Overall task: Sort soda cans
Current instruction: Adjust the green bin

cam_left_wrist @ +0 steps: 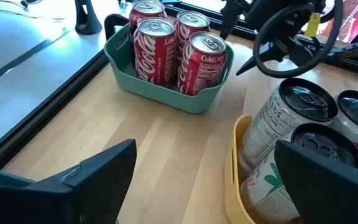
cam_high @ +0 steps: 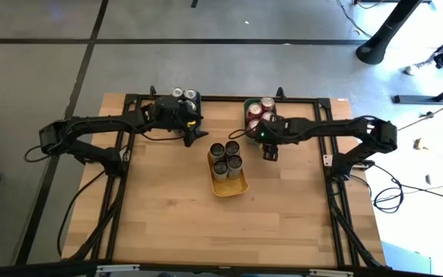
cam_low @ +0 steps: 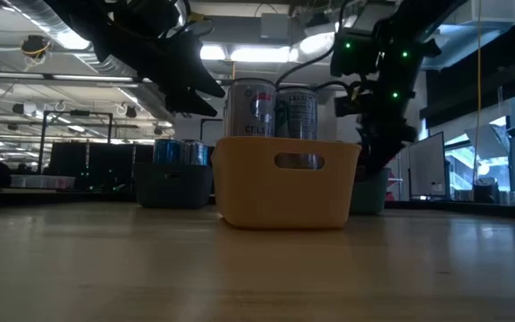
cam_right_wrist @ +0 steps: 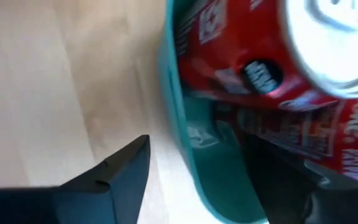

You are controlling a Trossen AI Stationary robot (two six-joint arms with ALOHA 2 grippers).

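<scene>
Right tool (cam_high: 268,151) fingers apart astride teal bin (cam_left_wrist: 166,93) wall, 4 red cans (cam_left_wrist: 201,62), left tool (cam_high: 194,132) apart

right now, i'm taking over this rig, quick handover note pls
Left gripper: open, empty, between the far-left bin and the yellow bin.
Right gripper: by the teal bin's near rim; grip unclear.
Done: four red cans in the teal bin, four silver cans in the yellow bin, more cans far left.
Left: no loose cans seen.

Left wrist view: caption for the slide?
Four red cola cans stand upright in a teal bin; silver cans fill the neighbouring yellow bin.
</scene>
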